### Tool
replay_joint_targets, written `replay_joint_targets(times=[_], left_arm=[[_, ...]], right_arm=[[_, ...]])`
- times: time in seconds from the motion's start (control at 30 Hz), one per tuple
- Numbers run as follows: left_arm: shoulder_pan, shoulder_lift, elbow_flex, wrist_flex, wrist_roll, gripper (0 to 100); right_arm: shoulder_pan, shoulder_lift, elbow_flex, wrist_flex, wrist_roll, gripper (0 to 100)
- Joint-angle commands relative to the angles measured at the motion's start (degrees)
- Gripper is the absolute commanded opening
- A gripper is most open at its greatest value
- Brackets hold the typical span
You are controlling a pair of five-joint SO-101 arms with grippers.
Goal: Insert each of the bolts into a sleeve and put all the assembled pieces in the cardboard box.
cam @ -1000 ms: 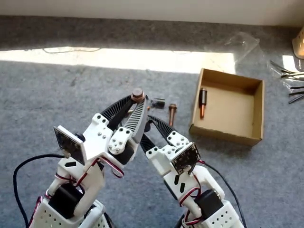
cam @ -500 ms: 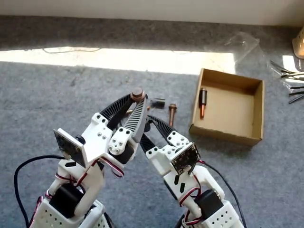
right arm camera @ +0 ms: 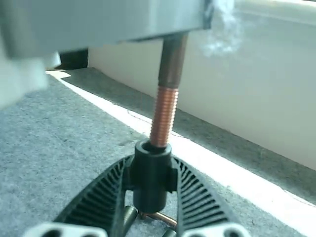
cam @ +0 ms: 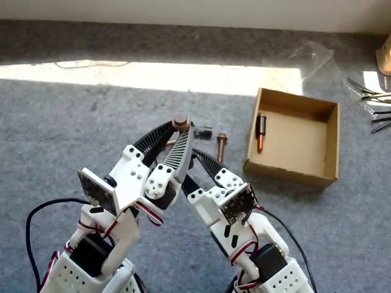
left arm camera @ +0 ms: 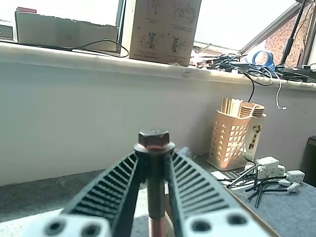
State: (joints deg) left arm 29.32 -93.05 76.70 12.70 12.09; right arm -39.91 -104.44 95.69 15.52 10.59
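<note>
Bolt (cam: 180,122) rightward — tip in sleeve (right arm camera: 149,173).

Copper bolt (right arm camera: 164,113) upright, tip in black sleeve (right arm camera: 150,177); assembled pc (cam: 261,131) in box (cam: 332,141)

Copper-threaded bolt (left arm camera: 154,143) with dark brown head. Black sleeve (right arm camera: 150,173). Black ribbed fingers, white bodies on left gripper (left arm camera: 154,159) and right gripper (right arm camera: 150,168). Plain tan cardboard box (cam: 292,101). Assembled piece (cam: 261,131) black over copper. Copper loose bolt (cam: 222,146). Speckled grey carpet (cam: 61,134).
</note>
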Motion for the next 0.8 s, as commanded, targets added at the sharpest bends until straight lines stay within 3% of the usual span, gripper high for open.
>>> replay_joint_targets(times=[0.0,0.63,0.77], left_arm=[[0.4,-0.3,-0.7,-1.5,-0.6,0],[0.3,-0.9,-1.0,1.2,-0.8,0],[0.3,-0.9,-0.8,1.2,-4.6,0]], right_arm=[[0.1,-0.7,7.6,0.3,0.7,0.4],[0.1,-0.7,7.6,0.3,0.7,0.4],[0.1,-0.7,7.6,0.3,0.7,0.4]])
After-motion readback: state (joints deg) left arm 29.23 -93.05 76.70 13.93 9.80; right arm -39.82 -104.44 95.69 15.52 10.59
